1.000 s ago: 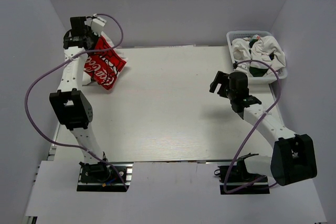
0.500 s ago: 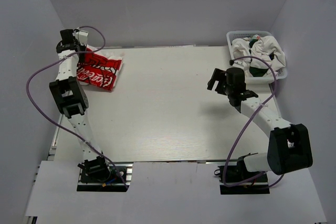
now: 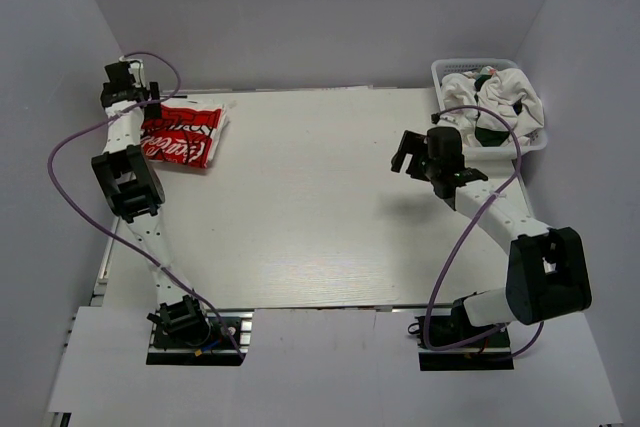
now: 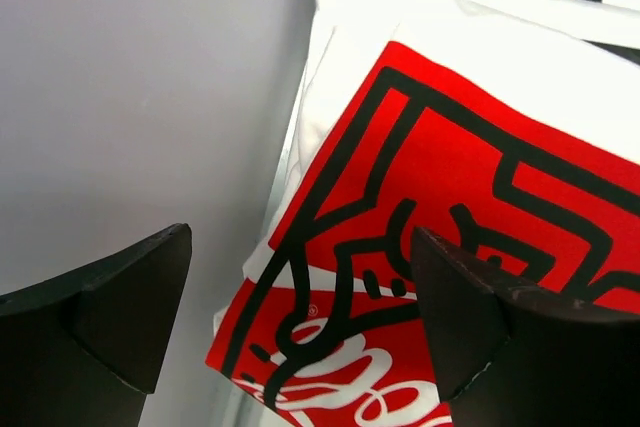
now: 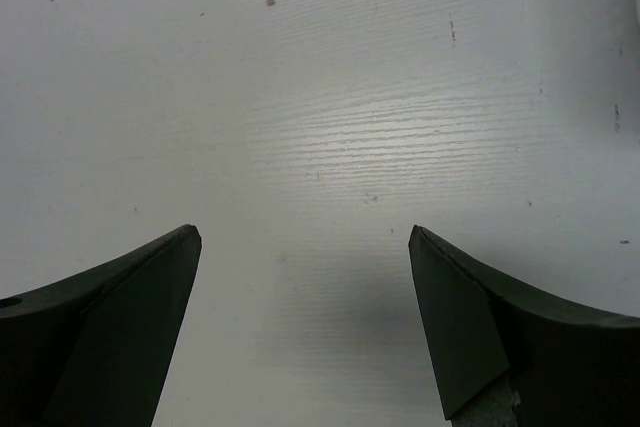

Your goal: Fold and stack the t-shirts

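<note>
Left gripper point(image 4: 300, 235): hovering over the far-left corner of the table point(image 3: 320, 207), fingers point(image 4: 110, 307) standing wide apart, gripping nothing. Through the gap in the wrist view I'm seeing the red-print t-shirt point(image 3: 185, 134) lying below, not touching either finger as far as I can tell. It's lying folded into a rough rectangle. The red print with white lettering and black line art is facing up, and white cloth is showing along its edges. One side is running close along the table edge, just beside the grey wall point(image 4: 130, 77).

Right gripper point(image 5: 305, 232): also standing wide apart and holding nothing. Only bare white table is showing between the fingers. In the top view I'm holding it over the right half of the table, near the white basket point(image 3: 470, 60) but apart from it.

The other t-shirts point(image 3: 505, 97) are sitting bunched in that basket at the far-right corner. White cloth with a dark patch is showing, some of it hanging over the rim. Can't tell how many are in there. Purple cables point(image 3: 60, 162) are looping off both arms.
</note>
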Controlling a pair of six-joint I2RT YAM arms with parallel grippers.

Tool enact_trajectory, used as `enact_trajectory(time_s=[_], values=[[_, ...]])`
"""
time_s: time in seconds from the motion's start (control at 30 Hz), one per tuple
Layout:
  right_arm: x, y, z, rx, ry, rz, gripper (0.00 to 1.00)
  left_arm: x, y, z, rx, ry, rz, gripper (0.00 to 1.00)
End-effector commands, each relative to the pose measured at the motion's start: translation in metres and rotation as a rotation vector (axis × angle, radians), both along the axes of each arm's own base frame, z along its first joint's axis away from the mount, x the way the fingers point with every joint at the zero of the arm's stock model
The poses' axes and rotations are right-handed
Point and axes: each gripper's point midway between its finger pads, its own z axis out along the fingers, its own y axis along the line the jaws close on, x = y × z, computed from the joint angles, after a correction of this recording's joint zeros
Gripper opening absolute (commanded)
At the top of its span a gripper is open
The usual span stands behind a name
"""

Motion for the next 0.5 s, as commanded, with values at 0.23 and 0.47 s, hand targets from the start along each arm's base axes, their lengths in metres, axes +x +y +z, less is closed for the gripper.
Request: enact_trajectory(time_s=[0.23, 0.47], values=[[-0.008, 0.016, 0.031, 0.018, -0.038, 0.074, 0.9, -0.03, -0.097, 0.127, -0.324, -0.229, -0.109, 1.0], [-0.033, 0.019, 0.034, 0.09, -0.035, 0.093, 0.9, -0.098, -0.246, 0.137, -0.642, -0.381, -0.302, 1.0]])
